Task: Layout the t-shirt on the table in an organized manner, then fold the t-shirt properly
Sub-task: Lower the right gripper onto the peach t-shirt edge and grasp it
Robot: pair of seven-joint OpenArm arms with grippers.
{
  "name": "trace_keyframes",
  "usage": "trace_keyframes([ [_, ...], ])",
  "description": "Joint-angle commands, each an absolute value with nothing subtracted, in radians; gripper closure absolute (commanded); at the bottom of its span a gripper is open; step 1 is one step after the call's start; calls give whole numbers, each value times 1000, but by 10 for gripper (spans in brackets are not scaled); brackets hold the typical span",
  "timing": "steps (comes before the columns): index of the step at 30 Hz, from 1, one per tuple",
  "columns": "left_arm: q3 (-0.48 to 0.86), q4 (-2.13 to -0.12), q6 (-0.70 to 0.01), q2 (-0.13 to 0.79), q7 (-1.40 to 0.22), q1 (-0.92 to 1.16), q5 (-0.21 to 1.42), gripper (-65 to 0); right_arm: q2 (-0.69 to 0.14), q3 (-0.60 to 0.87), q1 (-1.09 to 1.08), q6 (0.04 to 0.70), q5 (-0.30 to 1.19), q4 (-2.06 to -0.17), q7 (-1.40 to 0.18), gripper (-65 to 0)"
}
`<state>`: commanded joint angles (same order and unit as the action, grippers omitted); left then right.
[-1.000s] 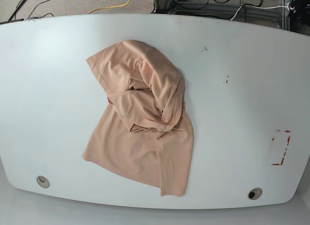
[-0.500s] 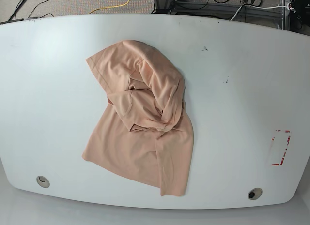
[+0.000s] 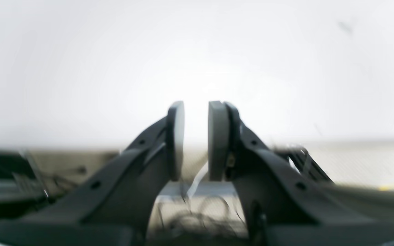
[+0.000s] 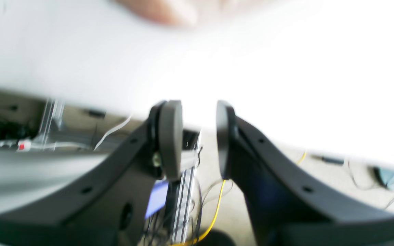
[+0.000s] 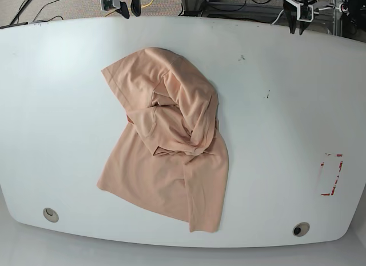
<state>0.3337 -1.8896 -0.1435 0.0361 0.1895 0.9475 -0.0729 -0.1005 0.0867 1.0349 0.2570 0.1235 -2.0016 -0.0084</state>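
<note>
Where rumpled, t-shirt (image 5: 166, 146) (soft cotton) bunches; table (image 5: 286, 117) smooth.

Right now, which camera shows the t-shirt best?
The base view: the whole t-shirt lies crumpled on the white table. The right wrist view catches only a blurred peach edge at the top; the left wrist view shows none of it.

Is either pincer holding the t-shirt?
No. In the base view, both pincers sit at the table's far edge, clear of the t-shirt.
</note>
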Motion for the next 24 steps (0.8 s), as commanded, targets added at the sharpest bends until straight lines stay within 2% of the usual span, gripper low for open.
trace_keyframes([
  [10, 328, -1896, -145, 51, 165, 854, -76, -112, -99, 91, 905, 251, 125, -2005, -15, -166],
  [14, 323, -1896, -145, 90, 160, 823, -76, -112, -99, 94, 839, 251, 125, -2011, -96, -166],
  [20, 315, -1896, -145, 90, 127, 751, -74, -114, -101, 97, 725, 257, 125, -2011, -236, -170],
  [21, 315, -1896, -145, 90, 107, 736, -73, -114, -101, 97, 710, 257, 125, -2011, -251, -181],
  [24, 315, -1896, -145, 87, 51, 691, -71, -115, -101, 97, 661, 259, 125, -2012, -285, -281],
])
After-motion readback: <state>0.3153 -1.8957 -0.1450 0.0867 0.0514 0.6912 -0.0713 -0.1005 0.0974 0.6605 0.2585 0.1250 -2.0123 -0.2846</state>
